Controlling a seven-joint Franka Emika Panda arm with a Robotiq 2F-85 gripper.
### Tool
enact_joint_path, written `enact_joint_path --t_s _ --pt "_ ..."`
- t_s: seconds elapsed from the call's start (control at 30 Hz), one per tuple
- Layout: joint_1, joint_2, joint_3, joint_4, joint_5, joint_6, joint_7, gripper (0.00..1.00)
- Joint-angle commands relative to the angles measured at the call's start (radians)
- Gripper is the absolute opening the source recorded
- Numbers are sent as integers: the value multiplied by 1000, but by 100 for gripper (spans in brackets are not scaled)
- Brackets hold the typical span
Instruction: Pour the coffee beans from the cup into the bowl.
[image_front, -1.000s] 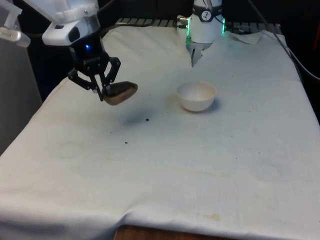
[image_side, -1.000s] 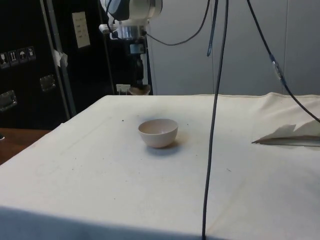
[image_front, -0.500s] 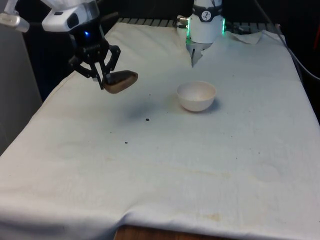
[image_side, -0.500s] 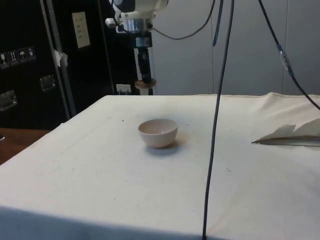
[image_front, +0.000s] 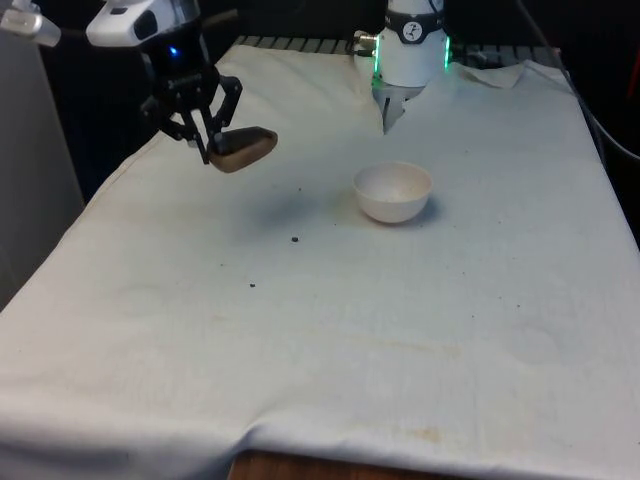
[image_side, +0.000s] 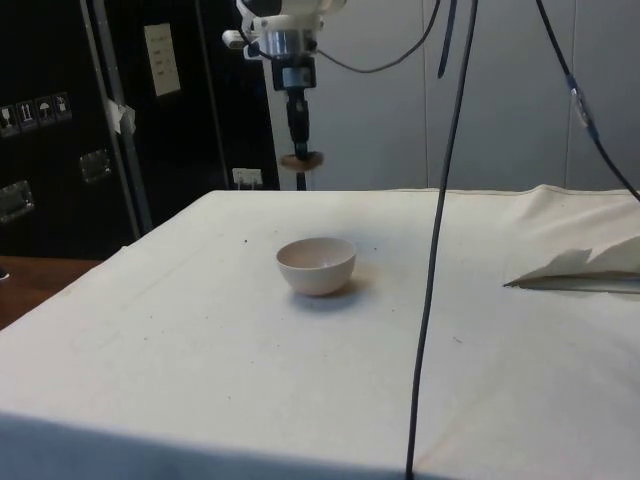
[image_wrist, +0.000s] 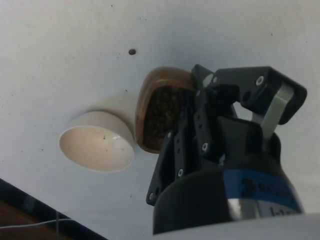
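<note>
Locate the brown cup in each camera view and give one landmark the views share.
Front view: the brown cup hangs in the gripper above the cloth, toward the front view's left of the white bowl.
Side view: the cup is held high, beyond the bowl.
Wrist view: the cup, beans inside, sits beside the bowl.
Shared landmark: the white bowl.

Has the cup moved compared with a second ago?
Yes. The cup, held in the gripper, has risen: in the front view it was level with the bowl and now sits above its rim.
</note>
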Motion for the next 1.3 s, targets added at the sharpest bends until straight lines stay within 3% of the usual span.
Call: enact_joint_path --t_s 0.0,0.03,0.07,0.1,0.3,0.33,0.37,0.57,0.6,0.63,0.73,0.9,0.93,0.97,1.2,1.23,1.27 --pt "13 -14 -8 -23 -9 28 8 0" --pt "15 -19 -8 -32 -9 32 8 0" --pt "2 -5 0 -9 0 5 0 0" --pt "18 -31 -8 -51 -9 44 7 0" --pt "32 -71 -6 -115 -9 90 7 0" --pt "21 -61 1 -99 0 65 0 0" --pt "34 -77 -5 -123 -9 97 7 0" --pt "46 -106 -4 -177 -11 153 7 0" --pt "36 -99 4 -164 -1 129 0 0" --pt "47 -109 -4 -183 -12 161 8 0" --pt "50 -114 -5 -199 -14 184 11 0" --pt "50 -112 -4 -211 -13 211 29 0" --pt "41 -111 4 -204 -3 196 17 0" --pt "50 -112 -4 -212 -13 214 33 0" --pt "51 -116 -7 -218 -16 230 64 0" --pt "41 -109 3 -207 -3 214 49 0" --pt "52 -118 -7 -219 -17 231 66 0"
